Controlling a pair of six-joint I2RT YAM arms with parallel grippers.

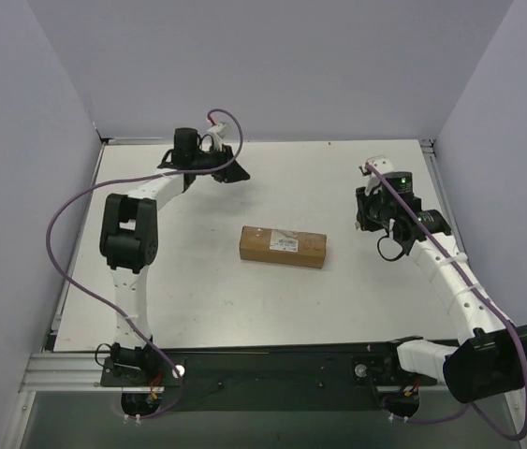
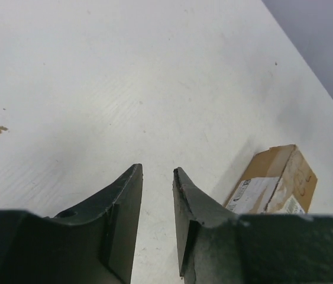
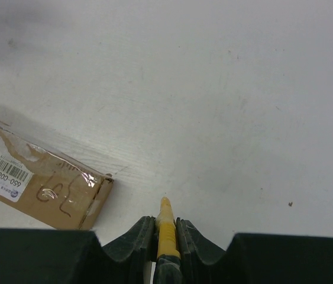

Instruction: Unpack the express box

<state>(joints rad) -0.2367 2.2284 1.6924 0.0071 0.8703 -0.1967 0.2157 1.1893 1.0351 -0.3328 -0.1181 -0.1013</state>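
Observation:
The express box [image 1: 283, 246], a brown carton with a white label, lies closed on the middle of the white table. It also shows in the left wrist view [image 2: 278, 183] and in the right wrist view [image 3: 30, 183], taped shut. My left gripper [image 1: 235, 174] hovers at the back left, well away from the box; in its wrist view it [image 2: 157, 171] is open and empty. My right gripper [image 1: 366, 215] is to the right of the box. In its wrist view it [image 3: 165, 223] is shut on the yellow utility knife [image 3: 167, 228], tip pointing forward above the table.
Purple walls [image 1: 48, 112] enclose the table on three sides. A black rail [image 1: 272, 363] with the arm bases runs along the near edge. Purple cables [image 1: 66, 215] loop beside each arm. A small brown speck [image 2: 0, 129] lies on the table.

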